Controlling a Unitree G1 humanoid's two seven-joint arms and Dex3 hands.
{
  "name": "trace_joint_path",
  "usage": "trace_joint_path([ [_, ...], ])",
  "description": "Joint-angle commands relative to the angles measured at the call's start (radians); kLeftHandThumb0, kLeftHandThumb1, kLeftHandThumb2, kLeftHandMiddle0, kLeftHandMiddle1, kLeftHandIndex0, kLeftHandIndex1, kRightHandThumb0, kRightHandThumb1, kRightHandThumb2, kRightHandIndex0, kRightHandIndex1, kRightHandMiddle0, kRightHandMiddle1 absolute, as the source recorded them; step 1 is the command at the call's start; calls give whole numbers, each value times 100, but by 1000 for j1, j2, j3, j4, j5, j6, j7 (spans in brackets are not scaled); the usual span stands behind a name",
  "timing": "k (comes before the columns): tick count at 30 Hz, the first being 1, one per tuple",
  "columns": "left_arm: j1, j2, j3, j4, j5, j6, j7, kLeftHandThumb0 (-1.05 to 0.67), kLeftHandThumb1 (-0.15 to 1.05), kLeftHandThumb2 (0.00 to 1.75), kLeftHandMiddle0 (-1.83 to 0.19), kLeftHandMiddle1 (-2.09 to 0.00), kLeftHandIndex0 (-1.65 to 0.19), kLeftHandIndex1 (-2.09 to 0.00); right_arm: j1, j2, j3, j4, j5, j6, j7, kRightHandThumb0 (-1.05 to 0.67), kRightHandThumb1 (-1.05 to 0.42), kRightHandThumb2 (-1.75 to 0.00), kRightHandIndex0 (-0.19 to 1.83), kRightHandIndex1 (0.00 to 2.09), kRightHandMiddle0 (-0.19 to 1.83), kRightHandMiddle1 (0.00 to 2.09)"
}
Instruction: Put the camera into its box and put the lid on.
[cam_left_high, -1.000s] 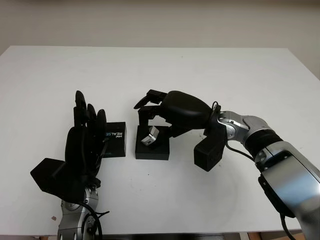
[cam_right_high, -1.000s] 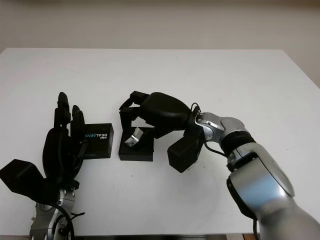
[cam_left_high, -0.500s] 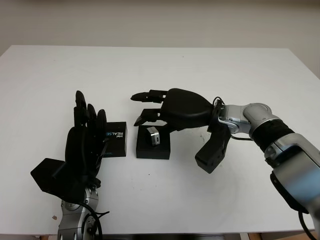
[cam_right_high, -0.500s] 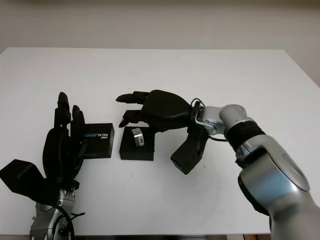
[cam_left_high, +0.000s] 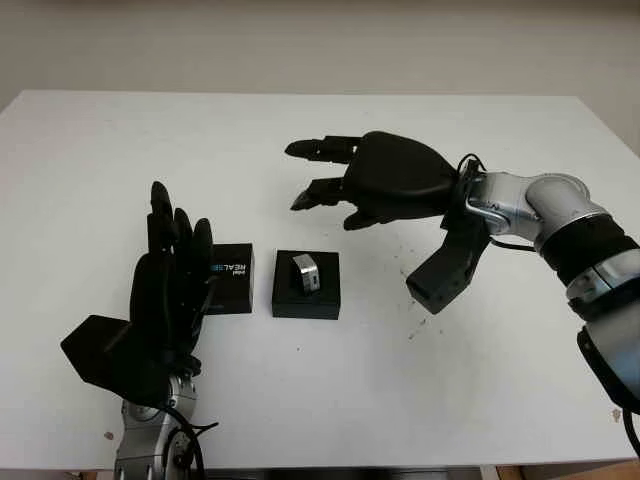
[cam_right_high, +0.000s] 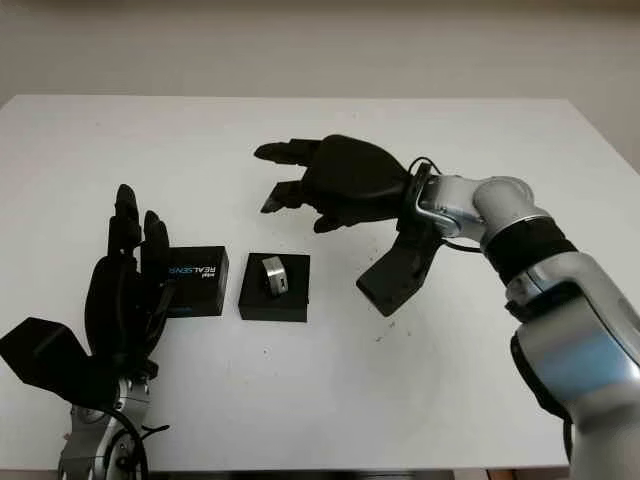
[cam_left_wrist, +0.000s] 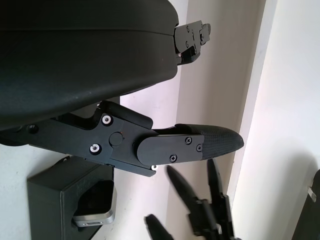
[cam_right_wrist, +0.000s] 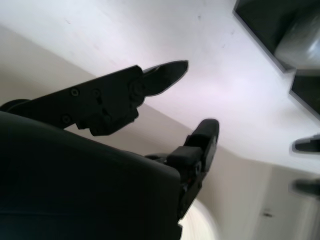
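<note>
A small silver camera (cam_left_high: 305, 273) sits tilted inside the open black box (cam_left_high: 305, 308) at the middle of the table. To the box's left lies the black lid (cam_left_high: 230, 280) with REALSENSE printed on it. My right hand (cam_left_high: 300, 175) hovers above and behind the box, open and holding nothing. My left hand (cam_left_high: 178, 215) is open and upright at the lower left, just left of the lid and partly covering it. The left wrist view has the camera (cam_left_wrist: 92, 216) in the box (cam_left_wrist: 50, 200).
The white table (cam_left_high: 450, 400) spreads wide on all sides, with its far edge against a pale wall. My right arm's black wrist housing (cam_left_high: 445, 272) hangs low over the table to the right of the box.
My right hand let go of the camera in the box, opened, and rose back and to the right. The left hand and lid stayed put.
</note>
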Motion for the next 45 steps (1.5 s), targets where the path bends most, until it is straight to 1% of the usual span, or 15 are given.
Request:
trace_joint_path([
  [1,3,5,2,-7,3,3,-2,-67,105,42,19,-5,19,-5,31,11,-87,-57,171,66,168,-35,-87,-4,40,13,47,29],
  [4,5,4,4,-5,-7,-6,-9,-66,105,42,19,-4,19,-4,96,47,-178,-187,420,243,434,-52,-83,-4,44,14,44,25],
  [7,6,2,2,-7,-8,-4,-9,-67,105,42,19,-3,19,-3,154,71,-229,-335,543,428,594,-62,-81,-4,43,13,44,25],
  [11,8,-5,-3,-8,-5,-9,-8,-66,105,42,19,-3,19,-3,207,92,-254,-504,588,658,726,-69,-80,-5,35,8,40,24],
  [13,11,-9,-7,-11,-2,-7,-4,-66,105,42,19,-3,19,-3,224,105,-257,-553,588,730,755,-70,-80,-5,33,8,40,25],
  [16,17,-16,-13,-18,4,-1,5,-66,105,42,19,-4,19,-3,238,121,-245,-593,566,804,776,-73,-81,-5,30,6,39,26],
  [17,18,-18,-16,-19,9,-3,8,-67,105,42,19,-4,19,-3,241,124,-237,-599,551,822,779,-74,-82,-5,29,5,35,34],
  [20,23,-24,-21,-21,18,-3,17,-67,105,42,19,-4,19,-4,249,134,-214,-592,510,825,777,-77,-82,-5,28,5,26,58],
  [25,27,-32,-27,-18,20,-11,19,-66,105,43,19,-4,19,-3,248,135,-162,-577,425,800,786,-84,-85,-6,27,5,23,66],
  [29,30,-38,-30,-18,19,-13,23,-66,105,44,19,-2,19,-2,254,142,-142,-571,383,781,776,-83,-86,-6,27,5,23,70],
  [33,32,-40,-31,-16,19,-19,21,-66,105,44,19,-3,19,-3,265,143,-132,-546,345,717,736,-84,-87,-6,27,5,17,91],
  [37,32,-38,-31,-13,19,-22,18,-66,105,44,19,-3,19,-3,278,140,-127,-542,305,677,707,-84,-89,-6,28,5,15,104],
  [45,32,-38,-32,-21,16,-9,20,-66,105,44,19,-3,19,-2,304,133,-123,-549,258,609,667,-86,-91,-6,29,6,13,117],
])
